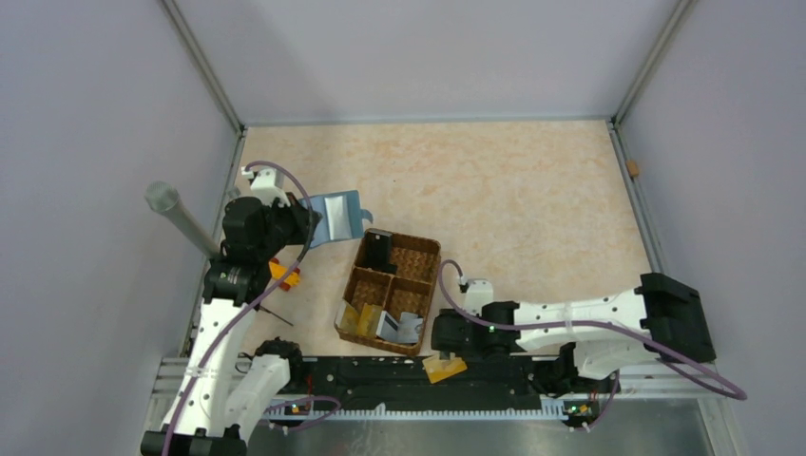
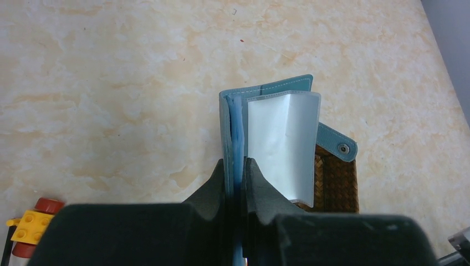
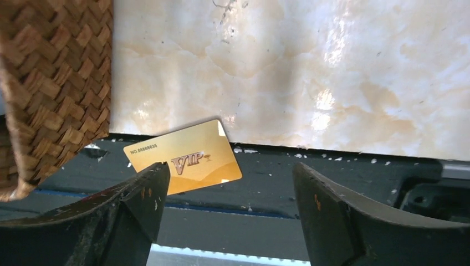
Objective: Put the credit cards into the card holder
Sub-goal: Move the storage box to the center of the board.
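The teal card holder (image 1: 339, 217) hangs open in my left gripper (image 1: 312, 224), which is shut on its edge above the table's left side. In the left wrist view the card holder (image 2: 266, 105) shows a whitish inner sleeve and a stud on its flap, with the gripper (image 2: 235, 166) clamped on its spine. A gold credit card (image 1: 445, 368) marked VIP lies on the black rail at the near edge. My right gripper (image 1: 446, 350) is open and empty just above it; in the right wrist view the card (image 3: 185, 158) lies by the left fingertip (image 3: 152, 177). More gold and white-grey cards (image 1: 380, 323) stand in the basket.
The brown wicker basket (image 1: 423, 275) sits mid-table, with a black object (image 1: 380, 249) in its far compartment; its corner shows in the right wrist view (image 3: 55, 83). A yellow-and-red toy block (image 2: 33, 227) lies by the left arm. A grey post (image 1: 176, 214) stands at left.
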`<state>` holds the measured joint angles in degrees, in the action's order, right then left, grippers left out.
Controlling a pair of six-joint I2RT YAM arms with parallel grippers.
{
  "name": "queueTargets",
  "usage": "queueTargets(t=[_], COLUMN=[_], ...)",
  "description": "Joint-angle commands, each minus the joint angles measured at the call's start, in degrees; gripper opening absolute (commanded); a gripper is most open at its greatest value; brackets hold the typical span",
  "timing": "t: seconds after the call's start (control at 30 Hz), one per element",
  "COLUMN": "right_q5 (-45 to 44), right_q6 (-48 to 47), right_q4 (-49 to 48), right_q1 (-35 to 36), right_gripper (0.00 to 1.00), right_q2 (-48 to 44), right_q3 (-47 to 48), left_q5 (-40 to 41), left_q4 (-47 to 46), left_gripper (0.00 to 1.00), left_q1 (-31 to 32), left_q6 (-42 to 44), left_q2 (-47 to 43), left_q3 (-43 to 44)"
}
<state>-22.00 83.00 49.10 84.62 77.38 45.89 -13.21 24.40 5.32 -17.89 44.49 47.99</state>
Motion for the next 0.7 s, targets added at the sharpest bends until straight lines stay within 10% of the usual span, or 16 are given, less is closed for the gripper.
queueTargets(t=[0.0, 0.67], right_q5=[-6.45, 1.73], right_q6=[-8.22, -57.24], right_q4=[-1.31, -20.46], right_q1=[-1.23, -28.01], right_gripper=[0.86, 0.83], right_q2=[-6.67, -0.48], right_q3=[0.48, 18.39], left_q5=[-0.13, 4.18], left_q4=[-3.57, -3.59], left_gripper=[0.0, 0.0], left_q1=[-0.25, -0.29], left_q6=[1.19, 1.87], left_q2=[-1.49, -2.69], left_q3=[-0.06, -0.56])
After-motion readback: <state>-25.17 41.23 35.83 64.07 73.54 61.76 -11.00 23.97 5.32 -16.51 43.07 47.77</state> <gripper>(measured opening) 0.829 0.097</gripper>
